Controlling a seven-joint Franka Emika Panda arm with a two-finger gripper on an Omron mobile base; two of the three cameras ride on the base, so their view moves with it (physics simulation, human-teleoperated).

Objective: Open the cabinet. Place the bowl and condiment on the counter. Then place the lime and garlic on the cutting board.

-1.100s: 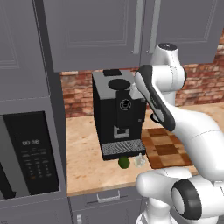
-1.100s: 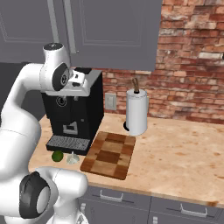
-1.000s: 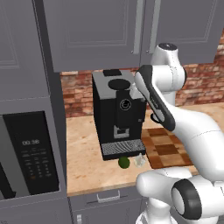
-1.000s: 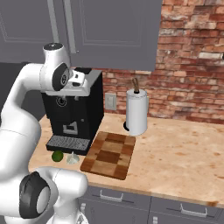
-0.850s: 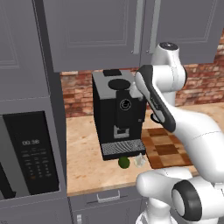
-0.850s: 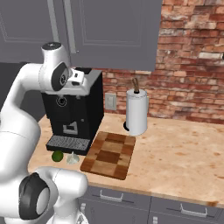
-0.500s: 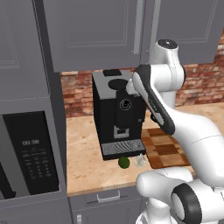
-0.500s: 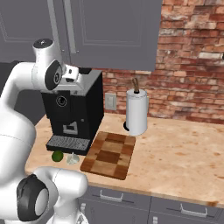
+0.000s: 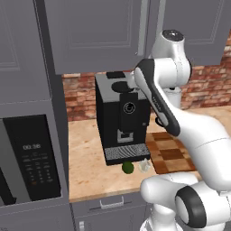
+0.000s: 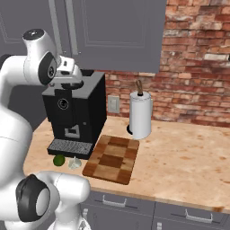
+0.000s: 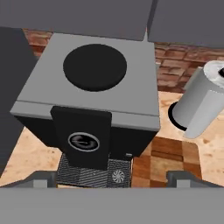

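Note:
The grey cabinet (image 9: pixel 97 36) hangs above with both doors shut, and its bar handles (image 10: pixel 69 24) are close together. My gripper (image 10: pixel 67 77) hovers just over the black coffee machine (image 9: pixel 122 117), below the cabinet doors. In the hand view my gripper (image 11: pixel 111 179) is open, its fingertips (image 11: pixel 43 177) far apart and nothing between them. The lime (image 9: pixel 128 167) and the garlic (image 9: pixel 144 166) lie side by side on the counter (image 10: pixel 179 152) in front of the machine. Just left of the cutting board (image 10: pixel 112 159) sit the lime (image 10: pixel 59 160) and garlic (image 10: pixel 74 163). The bowl and condiment are out of view.
A white paper-towel roll (image 10: pixel 140 114) stands behind the cutting board against the brick wall. A tall grey unit with a black microwave (image 9: pixel 31 158) bounds the counter on the left. Bare counter stretches to the right of the board.
My hand has risen and swung left over the coffee machine, closer to the cabinet doors. Lime, garlic and board have stayed put.

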